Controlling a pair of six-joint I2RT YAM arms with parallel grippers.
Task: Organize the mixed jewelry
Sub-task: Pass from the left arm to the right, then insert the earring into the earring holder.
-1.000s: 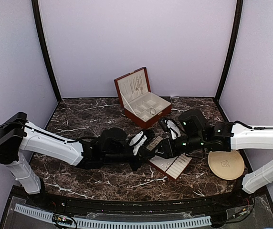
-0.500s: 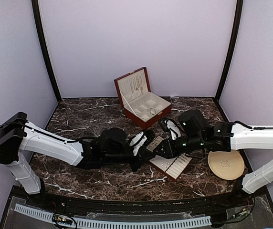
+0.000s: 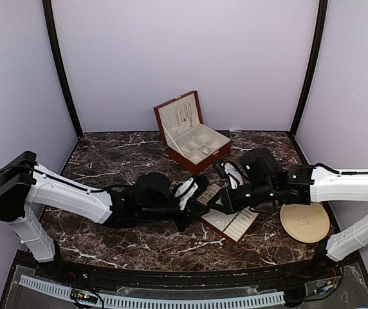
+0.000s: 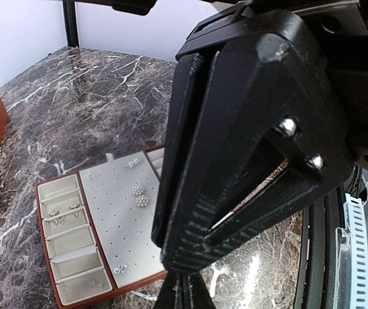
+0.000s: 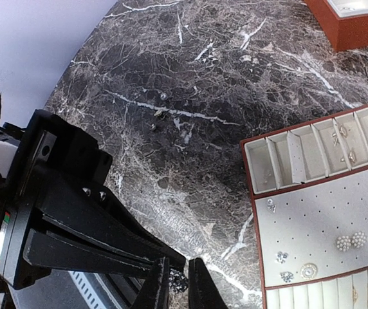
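Right fingers (image 5: 170, 283) pinched nearly together, well above desk (image 5: 190, 58). Small dark glittery jewelry piece (image 5: 179, 280) sat between tips, apparently grasped. Judged: held so for carrying to tray (image 5: 312, 219), which lay right of and beyond tips. Pearl studs (image 5: 351, 241) already seated on tray's pin panel. Loose specks (image 5: 159, 114) remained on desk, well beyond right fingers. Left fingers (image 4: 185, 296) clenched, nothing seen between them, tray just beyond and left of tips. Probably handing the piece over to right.
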